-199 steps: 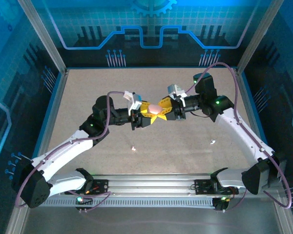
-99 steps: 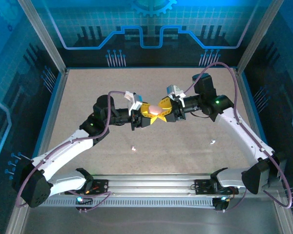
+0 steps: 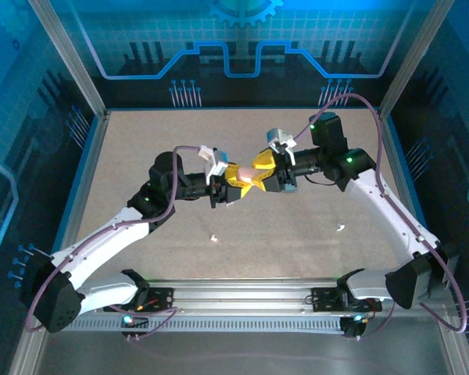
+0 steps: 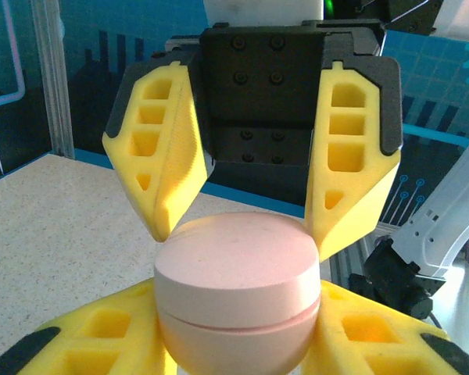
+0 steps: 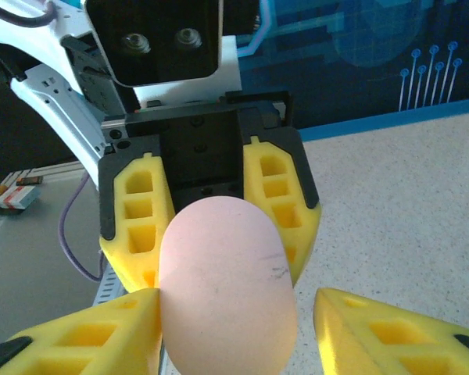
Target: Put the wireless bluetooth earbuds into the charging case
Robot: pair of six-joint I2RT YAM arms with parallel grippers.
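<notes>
Charging case [image 4: 234, 266], clamped in the left claw [image 4: 236, 312], points its lid end into the right claw [image 4: 238, 238], jaws parted; left wrist reveals its seam [image 4: 234, 326], right wrist a scuff [image 5: 275, 272].

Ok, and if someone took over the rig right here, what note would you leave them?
Left gripper: shut on the pink case, held above the table.
Right gripper: open, fingers flanking the lid.
Lid is closed.
One white earbud lies on the table near the left arm, another near the right arm.
Done: case lifted.
Left: open the lid, pick up each earbud, insert both.
</notes>
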